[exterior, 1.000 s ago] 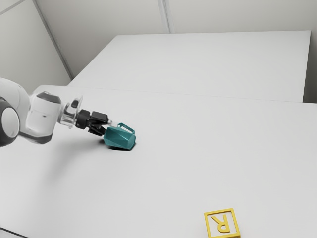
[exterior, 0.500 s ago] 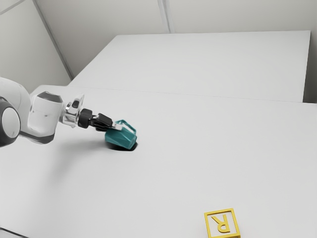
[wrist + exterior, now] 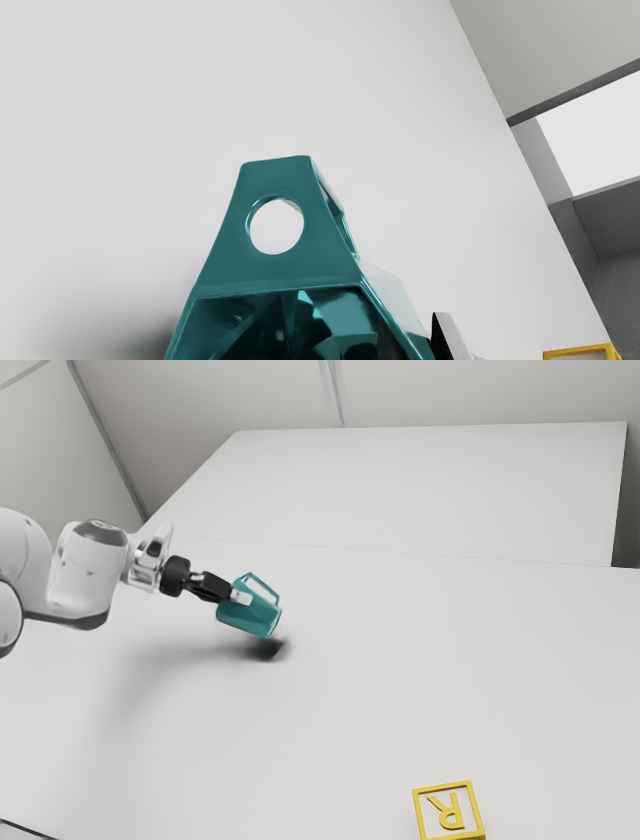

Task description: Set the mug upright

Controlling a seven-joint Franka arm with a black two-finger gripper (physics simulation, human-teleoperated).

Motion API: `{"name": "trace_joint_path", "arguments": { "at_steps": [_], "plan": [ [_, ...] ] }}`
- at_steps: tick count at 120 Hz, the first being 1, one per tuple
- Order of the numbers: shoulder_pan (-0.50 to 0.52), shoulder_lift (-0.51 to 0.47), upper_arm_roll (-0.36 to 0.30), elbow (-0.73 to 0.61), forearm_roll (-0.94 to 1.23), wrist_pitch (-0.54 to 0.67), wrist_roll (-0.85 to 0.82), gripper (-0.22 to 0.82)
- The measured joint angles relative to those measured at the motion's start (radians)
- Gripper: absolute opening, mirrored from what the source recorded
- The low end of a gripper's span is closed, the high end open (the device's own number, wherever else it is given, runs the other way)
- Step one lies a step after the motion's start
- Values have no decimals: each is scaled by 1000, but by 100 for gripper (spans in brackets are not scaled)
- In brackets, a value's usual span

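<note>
Tabletop (image 3: 400,690); mug (image 3: 248,616) aslant, mouth (image 3: 275,291) armward

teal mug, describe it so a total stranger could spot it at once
On the white table, follow the arm in from the exterior view's left to its black gripper. The teal mug is held there, tilted, off the table: faceted, with a loop handle, unlike the yellow R block.

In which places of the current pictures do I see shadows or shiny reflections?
Exterior view: a dark, soft-edged shadow below the mug, a fainter, broader one toward the view's left; wrist view: bright reflections inside the mug, soft shading on the table beside it.
</note>
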Motion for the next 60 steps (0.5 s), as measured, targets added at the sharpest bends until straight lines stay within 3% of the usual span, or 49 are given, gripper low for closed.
{"name": "trace_joint_path", "arguments": {
  "at_steps": [25,60],
  "plan": [
    [-30,-52,-13,10,245,77,-52,-18],
    [-55,-144,-98,7,717,179,-244,-18]
  ]
}}
